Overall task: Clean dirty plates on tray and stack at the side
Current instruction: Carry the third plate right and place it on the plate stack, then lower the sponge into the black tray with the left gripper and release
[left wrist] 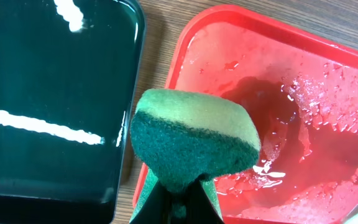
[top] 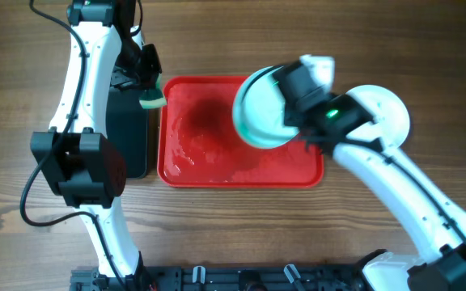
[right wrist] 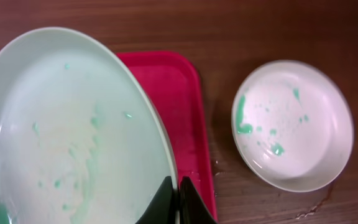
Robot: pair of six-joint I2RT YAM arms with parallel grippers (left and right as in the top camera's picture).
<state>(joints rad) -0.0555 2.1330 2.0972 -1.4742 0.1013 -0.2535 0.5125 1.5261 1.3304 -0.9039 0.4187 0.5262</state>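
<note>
Overhead + 2 wrist views.

**L arm:** left end effector (top: 148,87) (left wrist: 180,199) is pinched on a sponge (top: 150,99) (left wrist: 194,140), fingers closed on its lower part. The sponge is green, w/ a darker scouring face and a lighter layer above. It hangs over the strip of wooden surface (top: 241,226) between the black tray (top: 128,137) (left wrist: 55,81) and the left rim of the tray (top: 209,171) (left wrist: 328,74). Both trays look wet: glare streaks on the black one, droplets and a water film on the red one.

**R arm:** right end effector (top: 291,113) (right wrist: 176,194) is clamped on the rim of a plate (top: 257,109) (right wrist: 67,124), fingertips pressed together at its edge. The plate is held above the right part of the tray (right wrist: 182,87), covering part of its upper middle in the overhead view. Its face is pale, w/ faint teal-green specks and streaks.

**2nd plate** (top: 388,101) (right wrist: 293,124): on the surface just right of the tray, apart from its rim, partly hidden by the R arm from overhead. It carries a teal smear at its left and several smaller spots. Whether anything lies under it cannot be told.
</note>
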